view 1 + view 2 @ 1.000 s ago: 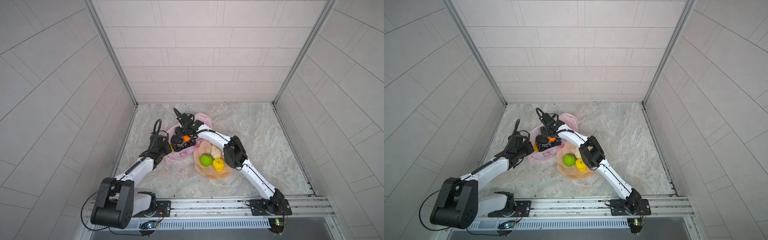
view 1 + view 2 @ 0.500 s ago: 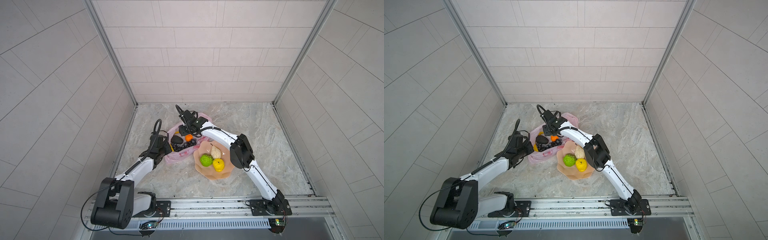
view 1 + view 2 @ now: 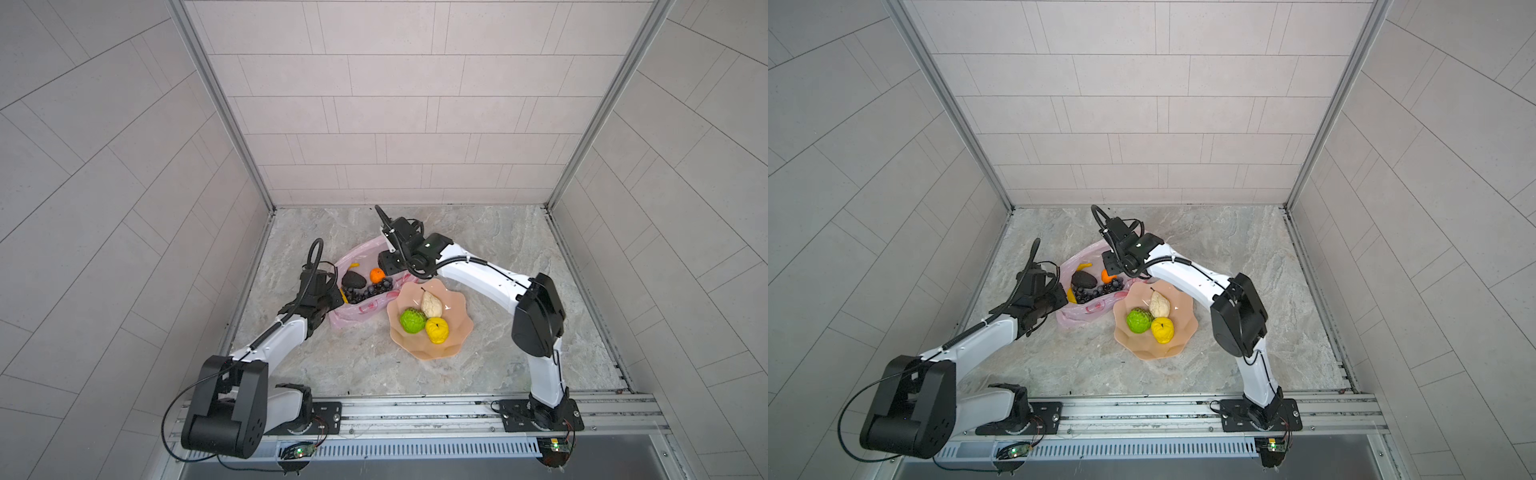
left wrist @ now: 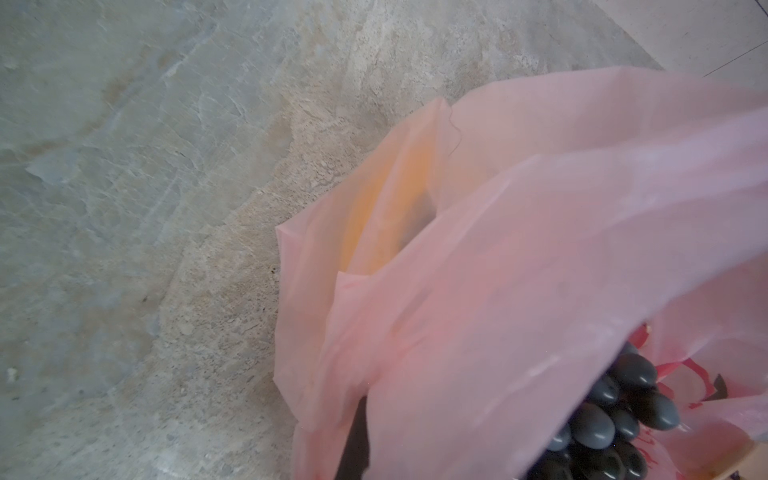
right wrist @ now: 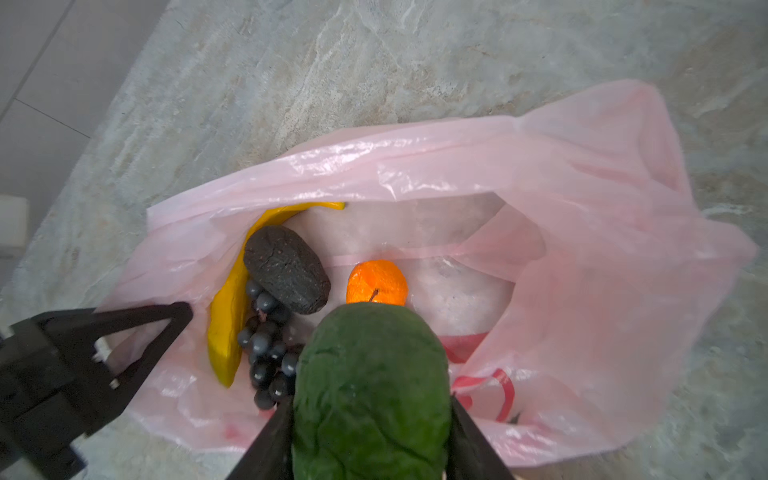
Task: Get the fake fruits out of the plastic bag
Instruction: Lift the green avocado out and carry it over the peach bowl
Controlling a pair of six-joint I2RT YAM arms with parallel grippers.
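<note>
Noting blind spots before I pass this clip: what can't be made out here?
- Left tool: in the left wrist view, thin translucent pink plastic bag film covers it.
- Dark green wrinkled plastic fruit in right tool: cut by right wrist view's edge; under the arm in both top views.
- Bag's red print: crumpled, unreadable.

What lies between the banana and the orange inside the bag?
The dark avocado, with the grape bunch beside it, clearest in the right wrist view.

Nothing legible shows in any view: no words, numbers or brand names. The bag point(image 5: 582, 249) carries red print point(image 5: 505, 388), but it is crumpled into the folds and no letter can be made out.
</note>
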